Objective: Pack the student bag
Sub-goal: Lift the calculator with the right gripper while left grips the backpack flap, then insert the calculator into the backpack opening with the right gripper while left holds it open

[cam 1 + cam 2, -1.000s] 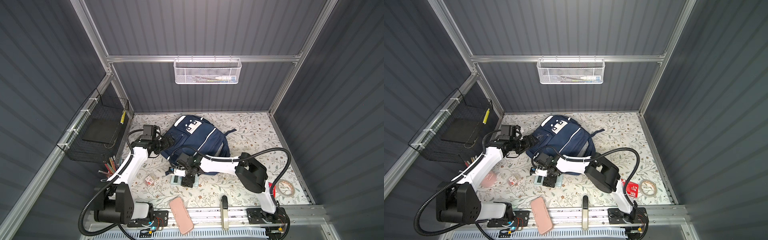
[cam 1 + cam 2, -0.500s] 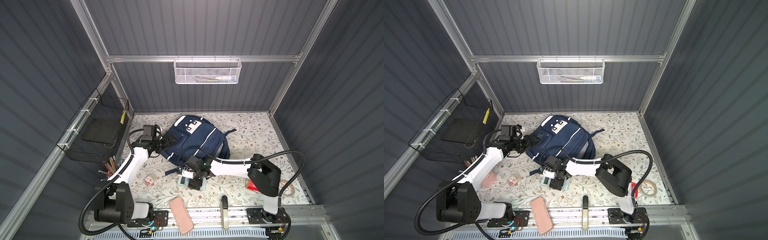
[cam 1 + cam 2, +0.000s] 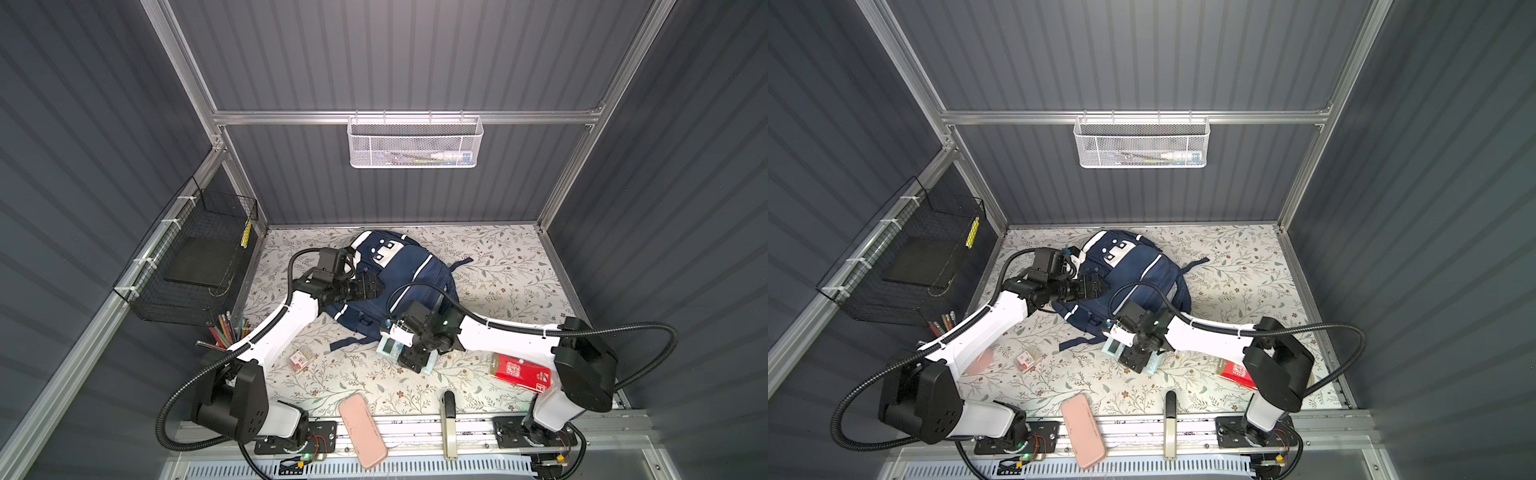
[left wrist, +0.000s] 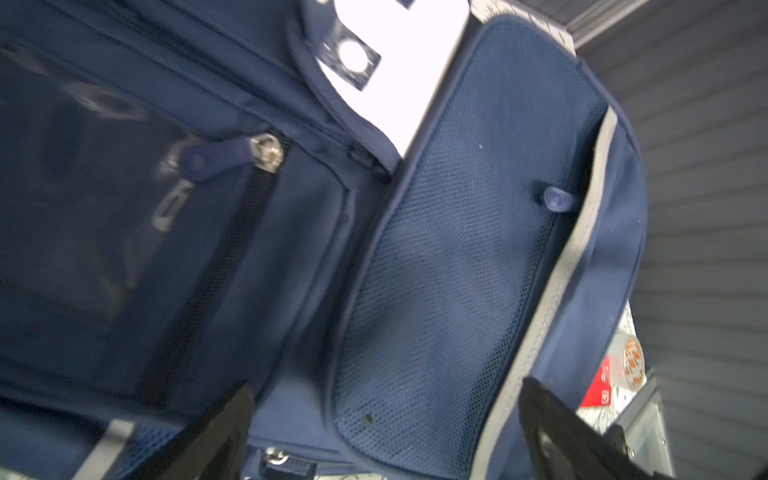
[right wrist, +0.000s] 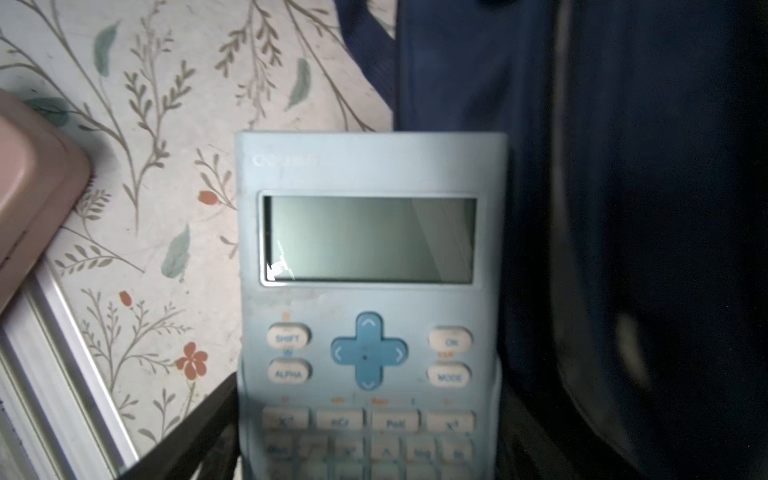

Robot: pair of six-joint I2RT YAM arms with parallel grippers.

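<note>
The student bag (image 3: 409, 272) (image 3: 1142, 274), a navy backpack with white stripes, lies on the flowered mat at the back centre. My left gripper (image 3: 372, 286) (image 3: 1101, 286) is at its left side, open. In the left wrist view its black fingers (image 4: 224, 428) stand wide apart over the blue mesh pocket (image 4: 453, 257), gripping nothing. My right gripper (image 3: 412, 356) (image 3: 1134, 357) is just in front of the bag. It is shut on a light blue calculator (image 3: 390, 347) (image 3: 1113, 348) (image 5: 370, 174), held across its width at the keypad end.
A pink case (image 3: 362, 430) overhangs the front rail beside a beige and black bar (image 3: 448, 419). A red packet (image 3: 521, 372) lies by the right arm, a small box (image 3: 300, 359) and pencils (image 3: 226, 332) at the left. Wire baskets hang on the left wall (image 3: 195, 257) and back wall (image 3: 415, 143).
My right arm has carried the calculator to the right along the bag's front edge, uncovering the red packet. The left gripper stayed at the bag and its jaws spread a little wider.
</note>
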